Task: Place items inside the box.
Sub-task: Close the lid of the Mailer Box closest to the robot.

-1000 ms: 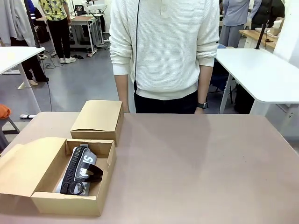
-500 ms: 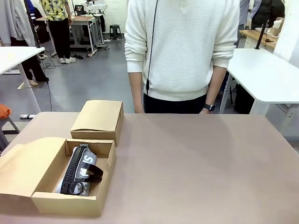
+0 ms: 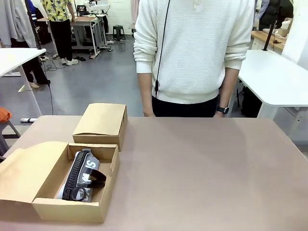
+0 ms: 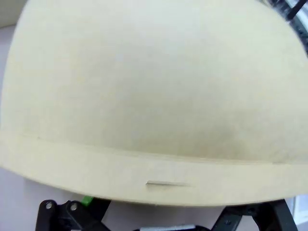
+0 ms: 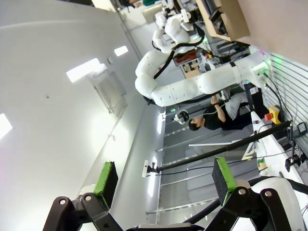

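Front view, left to right. Open cardboard box (image 3: pixel 57 185) sits at the bench's (image 3: pixel 202 168) near left corner, its lid flap folded out flat toward the left edge. Inside lies the grey zip pencil pouch (image 3: pixel 83 175), lengthwise, white lettering partly visible, zip running along its left side. A black ring pull (image 3: pixel 77 194) rests at the pouch's near end, and a dark curved item lies across the pouch just beyond it; I cannot tell what that item is. No other contents can be made out.

Second, closed cardboard box (image 3: pixel 101 124) stands just behind the open one, nearer the far edge, its near wall close to the open box's far wall.

Rest of the bench surface runs bare brown to the right edge. Person in a white knit sweater (image 3: pixel 195 48) stands at the far edge, right of centre, arms hanging down, a watch (image 3: pixel 222 109) on one wrist.

Left wrist view: a pale cream rounded surface sits close to the lens. Left end effector (image 4: pixel 159 219): linkage alone shows at the bottom edge, spread wide open.

Right wrist view: right end effector (image 5: pixel 164 179) released, green pads (image 5: pixel 107 177) wide apart, nothing between them, pointing roughly level.
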Robot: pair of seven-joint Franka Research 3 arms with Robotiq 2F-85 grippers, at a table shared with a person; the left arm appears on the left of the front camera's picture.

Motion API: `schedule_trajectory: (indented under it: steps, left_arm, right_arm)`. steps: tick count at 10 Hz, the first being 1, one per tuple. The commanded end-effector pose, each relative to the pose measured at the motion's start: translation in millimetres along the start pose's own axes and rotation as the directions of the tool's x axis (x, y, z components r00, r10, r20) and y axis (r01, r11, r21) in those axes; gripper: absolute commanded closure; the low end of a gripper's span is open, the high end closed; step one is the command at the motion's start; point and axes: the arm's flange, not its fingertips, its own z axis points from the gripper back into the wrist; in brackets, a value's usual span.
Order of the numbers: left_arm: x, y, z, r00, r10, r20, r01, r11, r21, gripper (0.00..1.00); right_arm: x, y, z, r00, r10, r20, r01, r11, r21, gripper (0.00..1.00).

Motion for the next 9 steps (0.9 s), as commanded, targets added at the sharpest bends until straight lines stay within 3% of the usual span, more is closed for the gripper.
schedule_trajectory:
  steps: [1, 6, 9]
  left_arm:
    - [6, -10, -6, 0.992, 0.016, 0.128, -0.01, 0.999, -0.046, 0.0]
    - [28, -22, -16, 0.958, 0.025, 0.286, -0.002, 0.997, -0.082, 0.0]
    - [71, -40, 13, 0.923, -0.095, 0.372, 0.106, 0.994, -0.01, 0.0]
  right_arm:
    - [-2, 7, 0, 1.0, -0.018, -0.006, 0.018, 1.0, 0.012, 0.0]
    - [-2, 7, 0, 1.0, -0.018, -0.006, 0.018, 1.0, 0.012, 0.0]
    - [-2, 7, 0, 1.0, -0.018, -0.006, 0.018, 1.0, 0.012, 0.0]
